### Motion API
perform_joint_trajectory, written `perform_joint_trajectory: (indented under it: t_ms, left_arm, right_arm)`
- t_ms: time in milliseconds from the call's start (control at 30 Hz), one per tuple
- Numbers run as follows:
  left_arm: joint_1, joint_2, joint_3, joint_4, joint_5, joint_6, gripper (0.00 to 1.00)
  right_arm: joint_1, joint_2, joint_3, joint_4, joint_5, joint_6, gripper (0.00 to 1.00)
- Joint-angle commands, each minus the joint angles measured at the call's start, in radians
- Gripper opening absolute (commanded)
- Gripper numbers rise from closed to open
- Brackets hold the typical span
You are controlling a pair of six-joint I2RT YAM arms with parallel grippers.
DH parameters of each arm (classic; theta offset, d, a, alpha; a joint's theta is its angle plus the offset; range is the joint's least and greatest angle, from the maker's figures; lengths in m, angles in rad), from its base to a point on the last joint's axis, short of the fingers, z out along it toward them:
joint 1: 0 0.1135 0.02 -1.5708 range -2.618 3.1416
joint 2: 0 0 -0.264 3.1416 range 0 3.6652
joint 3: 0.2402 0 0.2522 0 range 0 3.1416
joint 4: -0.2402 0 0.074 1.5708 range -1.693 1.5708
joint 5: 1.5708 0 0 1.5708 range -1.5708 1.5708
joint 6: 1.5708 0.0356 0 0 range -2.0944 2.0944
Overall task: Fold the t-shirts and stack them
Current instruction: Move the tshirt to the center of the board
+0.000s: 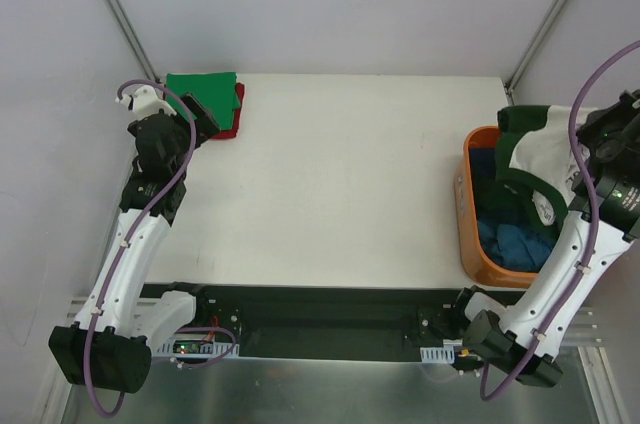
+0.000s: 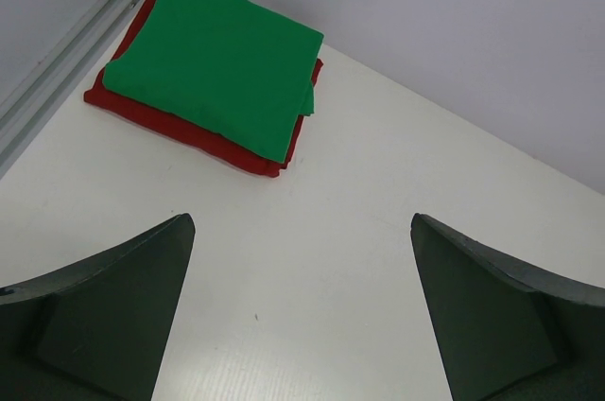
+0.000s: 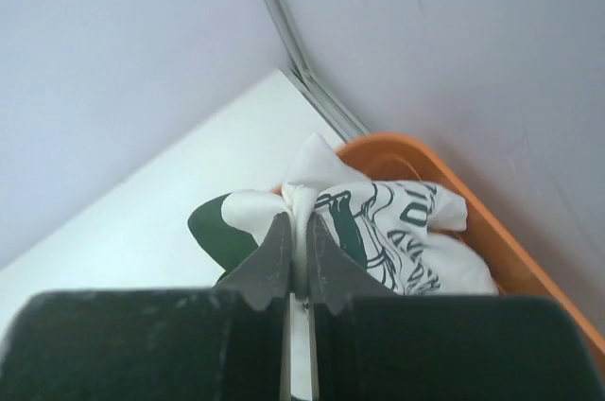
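Right wrist: right gripper (image 3: 297, 235) clenched on white t-shirt (image 3: 397, 221) above orange tub (image 3: 520, 254).
Left wrist: left gripper (image 2: 301, 223) released; green t-shirt (image 2: 213, 56) well ahead.

Overhead view (two oblique wrist close-ups)

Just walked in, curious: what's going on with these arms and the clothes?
The right end effector is shut on a white t-shirt with dark green trim, holding it bunched over the orange tub, where blue cloth lies. The left end effector is open, near a folded green t-shirt stacked on a folded red t-shirt at the far left corner of the table.
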State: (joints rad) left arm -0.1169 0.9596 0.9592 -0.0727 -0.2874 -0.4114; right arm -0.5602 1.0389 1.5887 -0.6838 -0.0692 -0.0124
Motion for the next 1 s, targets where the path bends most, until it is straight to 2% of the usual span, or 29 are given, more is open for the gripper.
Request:
perform_joint_trajectory:
  t_ms: [0, 200, 300, 500, 633, 833, 967]
  left_arm:
    - [0.002, -0.019, -0.010, 0.007, 0.021, -0.007, 0.99]
    - [0.002, -0.039, -0.020, 0.008, 0.016, -0.013, 0.99]
    - [0.002, -0.045, -0.027, 0.007, 0.019, -0.027, 0.99]
    - [0.002, -0.051, -0.034, 0.007, 0.037, -0.040, 0.99]
    - [0.002, -0.059, -0.040, 0.002, 0.037, -0.043, 0.99]
    - [0.002, -0.073, -0.042, -0.003, 0.034, -0.043, 0.99]
    - [0.002, -0.081, -0.051, -0.012, 0.028, -0.053, 0.99]
  right_arm:
    - [0.014, 0.032, 0.184, 0.116, -0.081, 0.009, 0.01]
    - [0.026, 0.110, 0.341, 0.262, -0.240, 0.078, 0.01]
    - [0.086, 0.142, 0.388, 0.297, -0.276, 0.108, 0.01]
    - [0.340, 0.230, 0.530, 0.293, -0.287, 0.056, 0.01]
    - [0.520, 0.295, 0.582, 0.358, -0.323, 0.037, 0.01]
    - [0.692, 0.371, 0.623, 0.473, -0.277, 0.023, 0.01]
    - [0.818, 0.461, 0.683, 0.492, -0.300, 0.020, 0.01]
